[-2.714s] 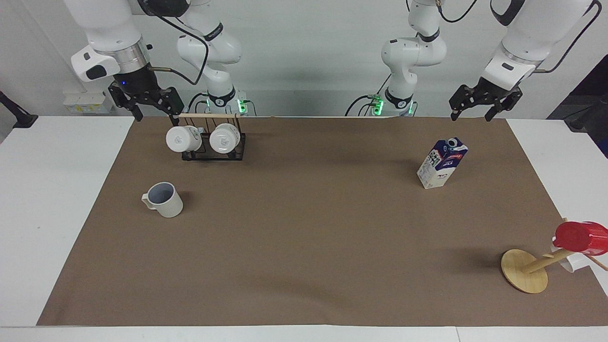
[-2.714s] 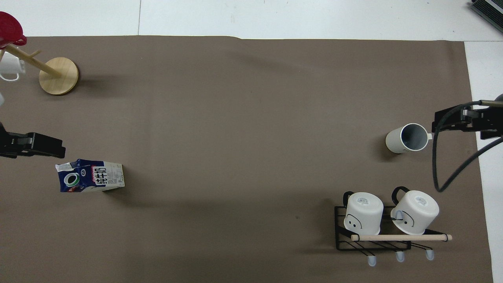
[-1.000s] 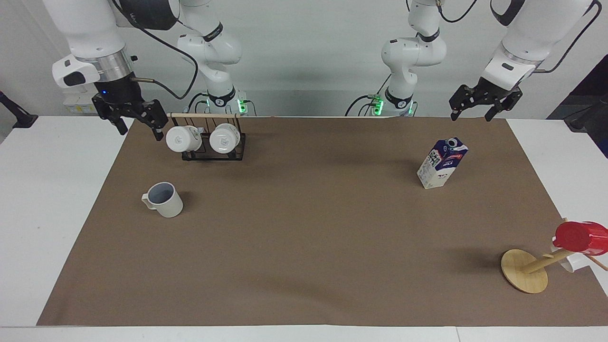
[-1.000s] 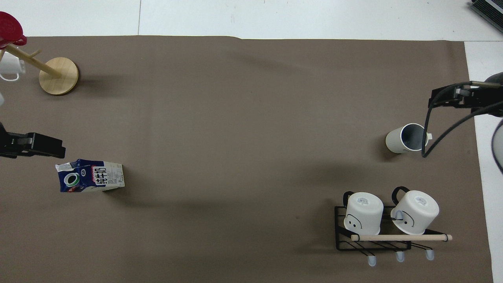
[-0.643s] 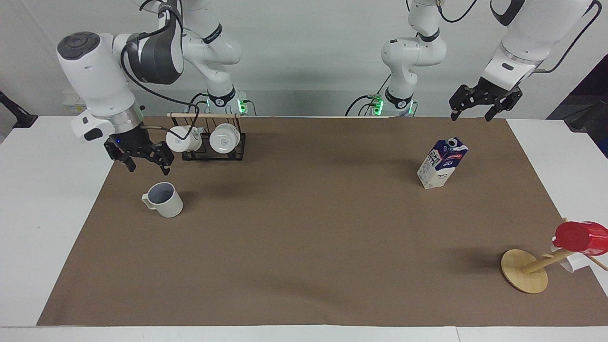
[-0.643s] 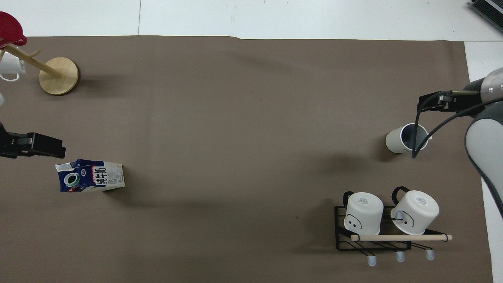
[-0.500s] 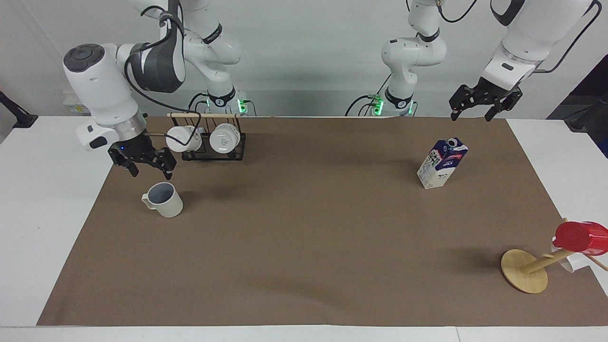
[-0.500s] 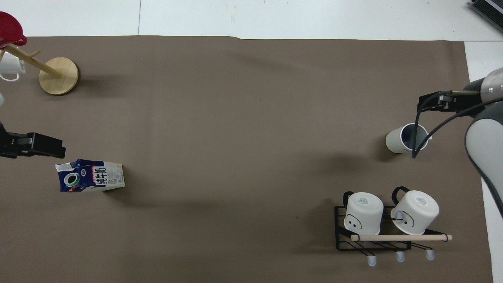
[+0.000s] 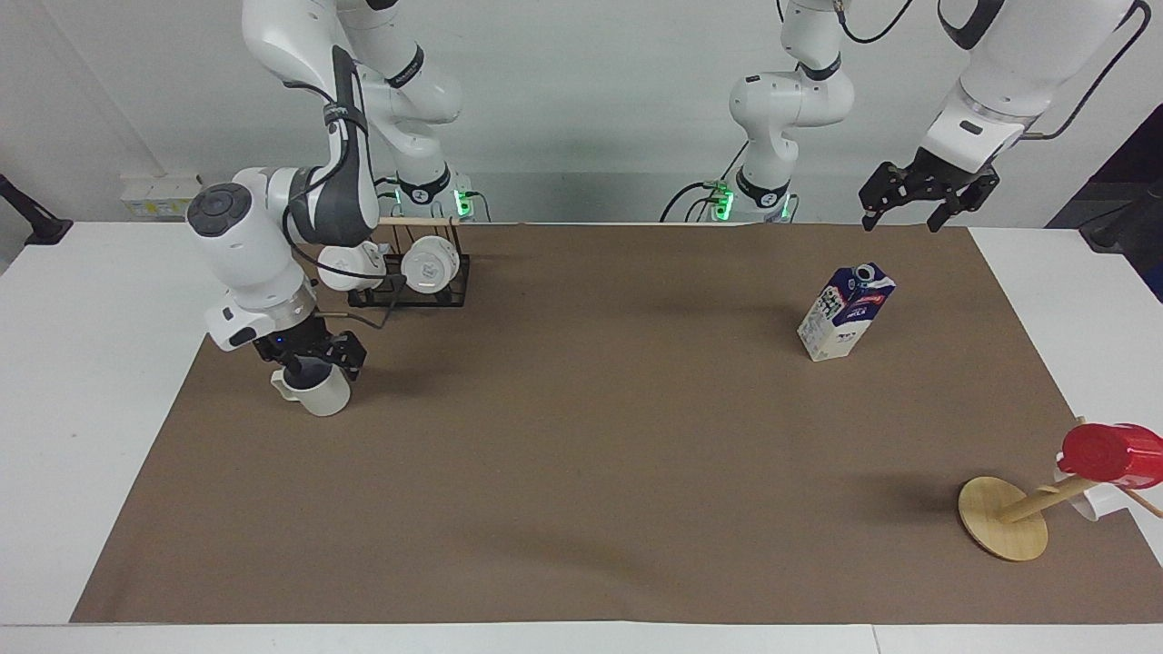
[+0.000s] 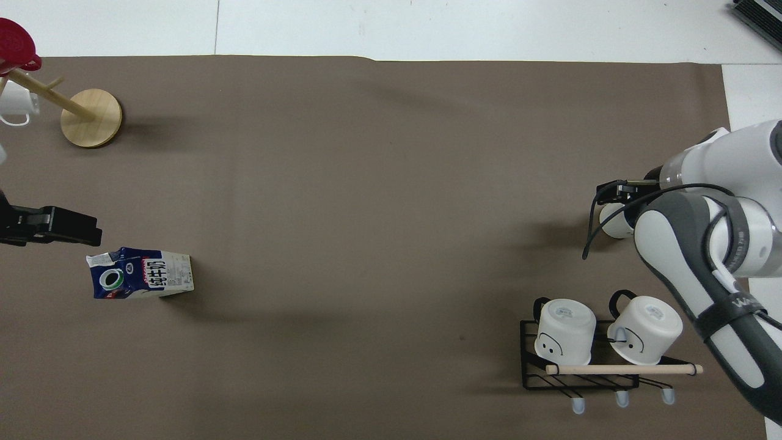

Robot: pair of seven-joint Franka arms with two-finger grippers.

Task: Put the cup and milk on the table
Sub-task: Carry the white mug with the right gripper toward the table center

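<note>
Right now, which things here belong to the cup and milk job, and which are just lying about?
In the job: cup, milk, table, right gripper down at the cup.

Lying about: rack with two white mugs, wooden stand, red cup.

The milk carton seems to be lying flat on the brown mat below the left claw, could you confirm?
Not quite: the facing view shows the milk carton standing upright on the brown mat, not lying flat. The left claw does hang above it.
</note>
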